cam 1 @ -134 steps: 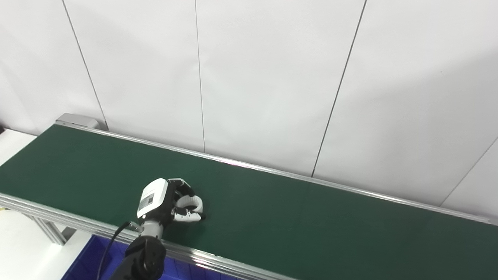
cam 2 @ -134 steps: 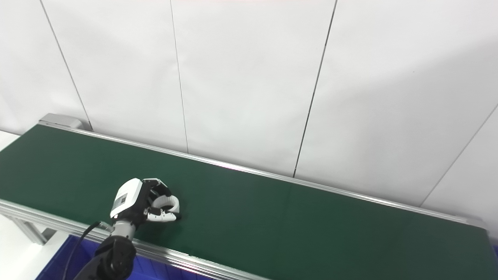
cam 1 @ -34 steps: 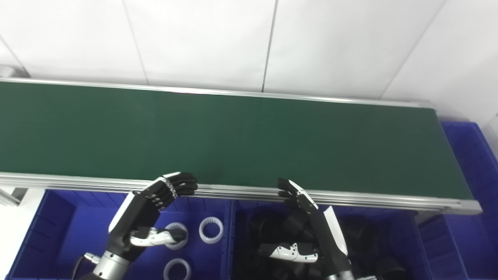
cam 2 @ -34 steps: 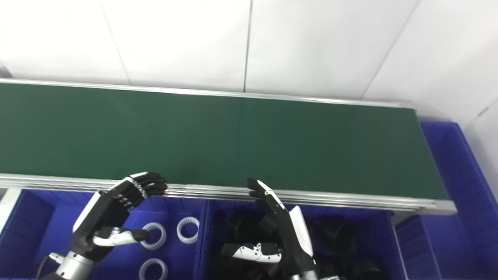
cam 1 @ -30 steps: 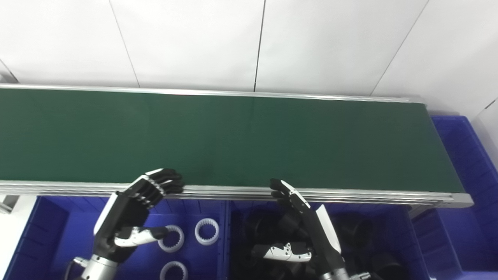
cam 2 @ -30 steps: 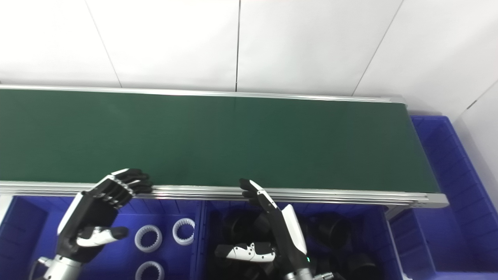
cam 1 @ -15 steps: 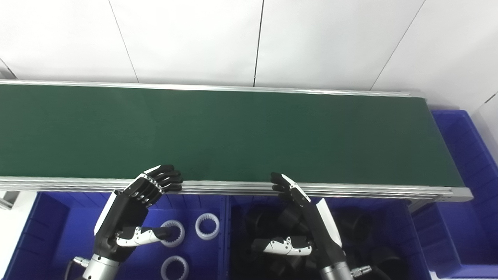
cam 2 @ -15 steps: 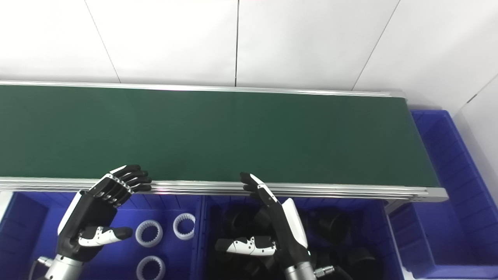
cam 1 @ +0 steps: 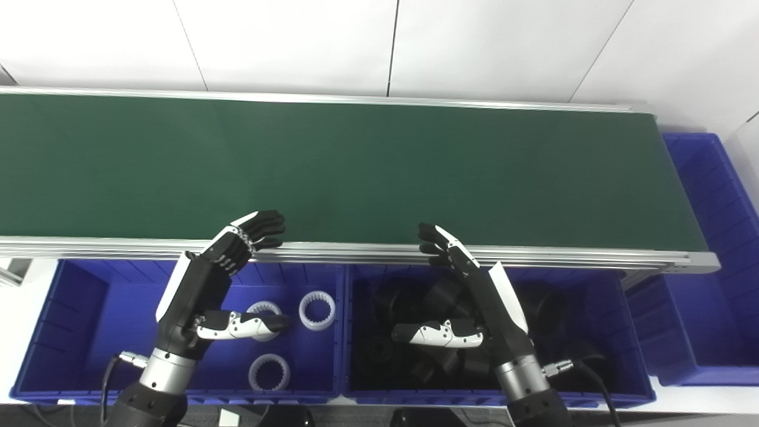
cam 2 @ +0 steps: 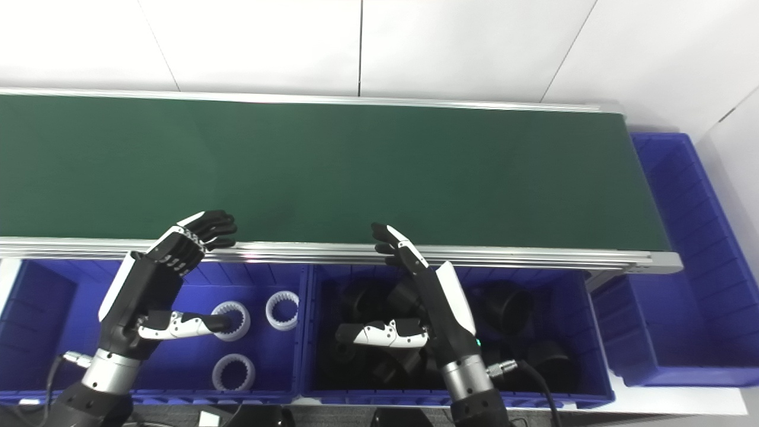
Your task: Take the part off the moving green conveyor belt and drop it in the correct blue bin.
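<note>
The green conveyor belt runs across the view with no part on it. My left hand is open and empty above the left blue bin, which holds three white toothed rings. My right hand is open and empty above the middle blue bin, which holds several black cylindrical parts. Both hands' fingertips reach up to the belt's near aluminium rail.
A third blue bin stands at the belt's right end. A white panelled wall rises behind the belt. Cables run from both wrists at the bottom edge.
4.5 s ago my left hand was shut on a white ring on the belt; now it is open over the left bin. The camera has tilted down since half a second ago.
</note>
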